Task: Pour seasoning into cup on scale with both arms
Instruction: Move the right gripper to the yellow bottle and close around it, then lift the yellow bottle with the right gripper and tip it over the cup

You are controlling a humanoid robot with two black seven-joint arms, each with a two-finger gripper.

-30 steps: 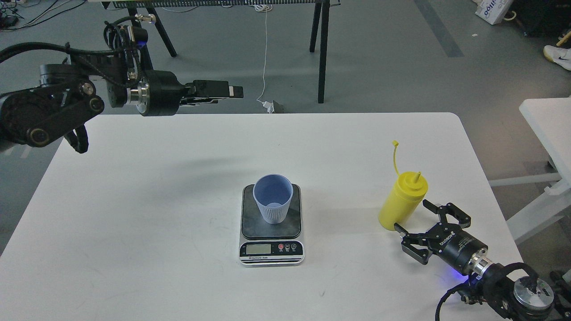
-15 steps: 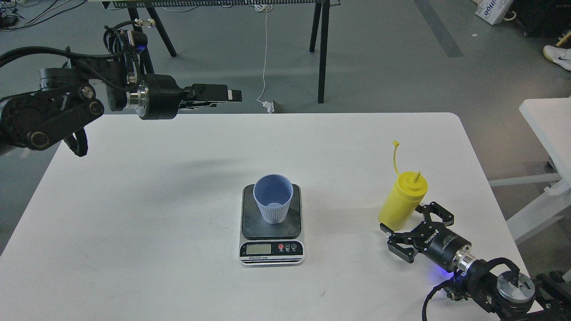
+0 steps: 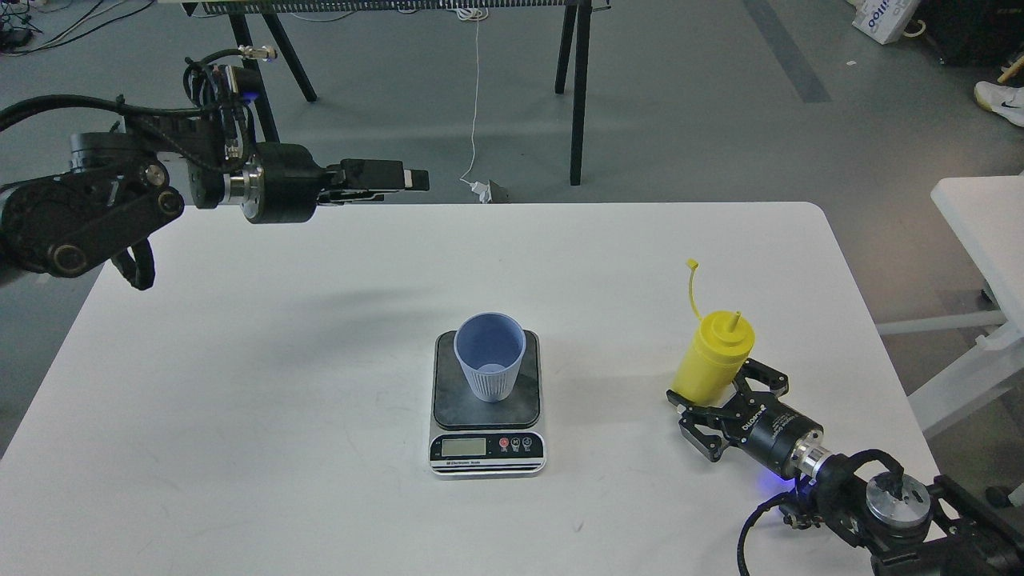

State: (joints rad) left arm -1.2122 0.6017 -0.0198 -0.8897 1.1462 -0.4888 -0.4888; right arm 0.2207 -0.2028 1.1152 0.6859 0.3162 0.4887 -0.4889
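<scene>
The yellow seasoning bottle (image 3: 714,352) stands upright on the white table (image 3: 240,400) at the right, with its cap strap sticking up. My right gripper (image 3: 718,384) is closing, and its fingers stand on either side of the bottle's lower part, close to or touching it. The light-blue cup (image 3: 490,356) stands upright on the dark platform of the scale (image 3: 486,452) at the table's middle. My left gripper (image 3: 410,178) hovers high over the table's far left edge, pointing right. It is seen side-on, so its fingers cannot be told apart.
Black table legs (image 3: 578,88) and a white cable (image 3: 477,96) stand on the grey floor beyond the far edge. Another white table (image 3: 984,216) stands to the right. Bare tabletop lies to the left of the scale and in front of it.
My right gripper has moved forward and left until its fingers flank the bottle's base. The bottle has shifted slightly left. My left gripper has drifted slightly left and down.
</scene>
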